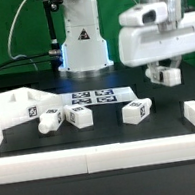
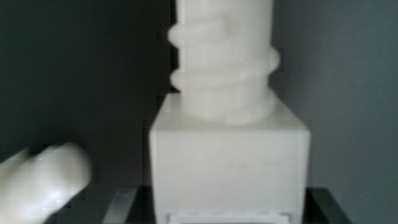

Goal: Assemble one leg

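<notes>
My gripper (image 1: 163, 69) hangs above the table at the exterior view's right, shut on a leg (image 1: 169, 76), a chunky white block with a tag. In the wrist view the held leg (image 2: 222, 140) fills the middle, its square block between my dark fingers (image 2: 118, 205) and its threaded peg pointing to the top of the picture. My gripper (image 2: 222, 208) clamps the block's sides. Three more legs lie on the black table: two side by side (image 1: 50, 120) (image 1: 80, 116) and one (image 1: 138, 110) further to the exterior view's right.
A large white tray-like panel (image 1: 8, 107) with a raised rim lies at the exterior view's left. The marker board (image 1: 93, 96) lies before the robot's base (image 1: 83, 47). A white rail (image 1: 104, 155) borders the front. A white rounded part (image 2: 45, 180) shows in the wrist view.
</notes>
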Robot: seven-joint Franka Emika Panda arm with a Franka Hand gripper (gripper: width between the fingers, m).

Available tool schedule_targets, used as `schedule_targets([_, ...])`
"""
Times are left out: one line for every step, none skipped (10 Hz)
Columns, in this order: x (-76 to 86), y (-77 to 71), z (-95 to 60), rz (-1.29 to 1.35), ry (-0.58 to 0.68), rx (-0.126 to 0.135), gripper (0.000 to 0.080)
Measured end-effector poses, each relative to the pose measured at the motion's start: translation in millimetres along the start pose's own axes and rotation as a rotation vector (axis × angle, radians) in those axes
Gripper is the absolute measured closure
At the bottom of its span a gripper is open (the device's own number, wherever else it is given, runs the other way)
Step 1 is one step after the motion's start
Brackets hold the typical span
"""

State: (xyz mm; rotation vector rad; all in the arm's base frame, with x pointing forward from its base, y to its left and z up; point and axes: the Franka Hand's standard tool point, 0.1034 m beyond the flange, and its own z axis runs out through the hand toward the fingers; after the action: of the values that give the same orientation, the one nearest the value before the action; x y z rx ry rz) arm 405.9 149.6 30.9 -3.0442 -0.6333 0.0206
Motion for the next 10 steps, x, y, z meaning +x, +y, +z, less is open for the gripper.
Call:
schedule_targets([-3.6,-0.9,9.8,0.002,-0.005,0.007,0.0533])
schedule_targets([-6.9,-1.5,17.4,0.004,-0.01,0.011,0.0532])
schedule_targets([-6.7,-3.4,19.4,0.001,-0.007,0.012,0.0532])
schedule_targets([-6.4,-3.4,19.1,0.0,-0.007,0.012,0.0532])
schedule_targets([-6.4,-3.3,19.1,0.0,-0.007,0.012,0.0532])
schedule_targets([-5.9,-2.7,17.4,-0.002,-0.007,0.011,0.0369])
schedule_targets([-6.1,1.3,2.2,-0.012,-0.036,0.002,0.023])
schedule_targets([-5.3,11.5,-22.4,-0.015,-0.071,-0.007,0.023])
schedule_targets([3.1,28.0,-51.0,0.003,-0.09,-0.011,0.0167])
schedule_targets([16.4,46.7,-68.2,0.022,-0.09,0.005,0.0167])
